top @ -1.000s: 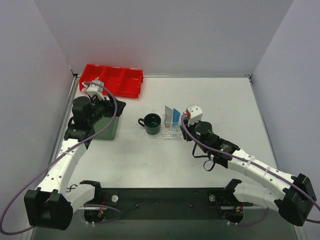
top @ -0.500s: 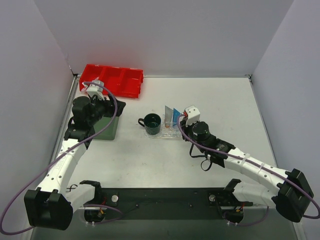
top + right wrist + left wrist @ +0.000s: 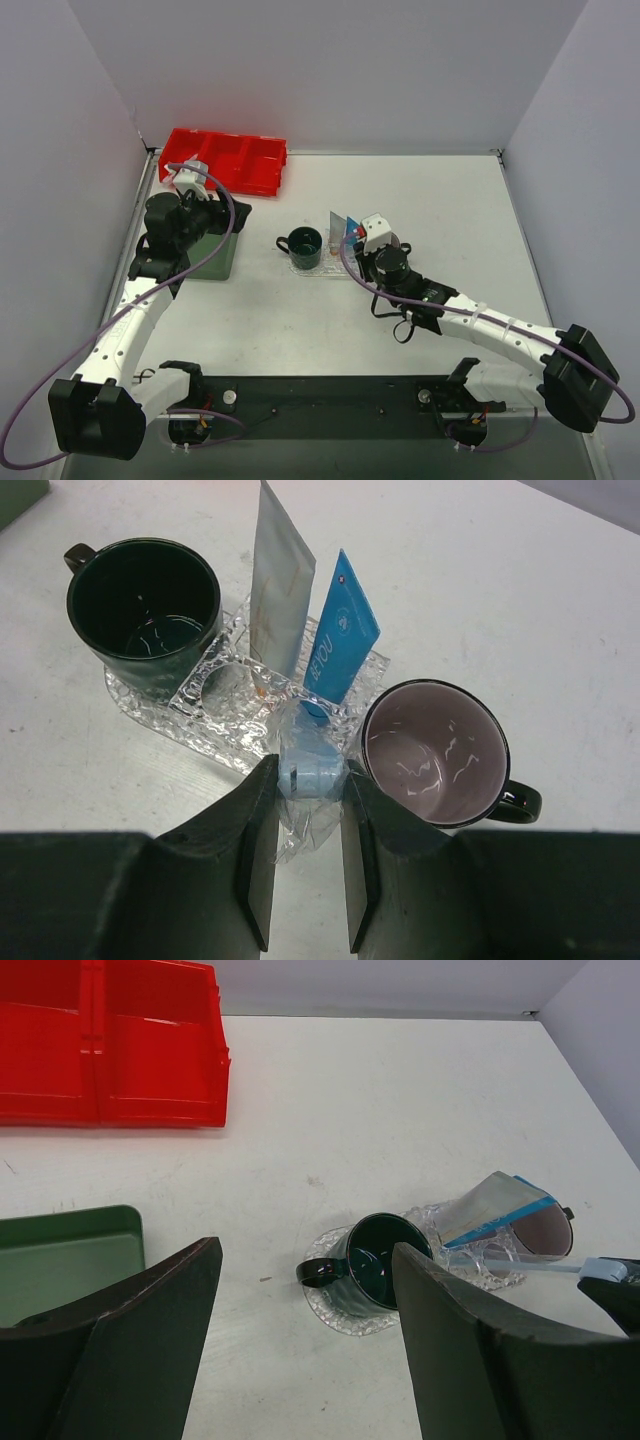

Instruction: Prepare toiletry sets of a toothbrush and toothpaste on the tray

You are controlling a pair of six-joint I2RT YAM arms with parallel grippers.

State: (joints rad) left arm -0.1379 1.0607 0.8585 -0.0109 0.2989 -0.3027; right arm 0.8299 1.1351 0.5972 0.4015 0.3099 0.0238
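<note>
The clear bumpy tray lies mid-table and also shows in the top view. A dark green mug stands on its left end. A white-grey toothpaste and a bright blue toothpaste stand upright in its middle. My right gripper is shut on a pale, plastic-wrapped toothbrush, held at the tray's near edge; from the left wrist view it shows as a thin stick over the tray. My left gripper is open and empty, over the dark green square tray.
A second mug with a pale pink inside stands at the tray's right end. The red three-compartment bin sits at the back left. Walls close the table on three sides.
My right gripper has moved slightly left and down at the tray with the toothbrush in it. The left arm has not moved.
</note>
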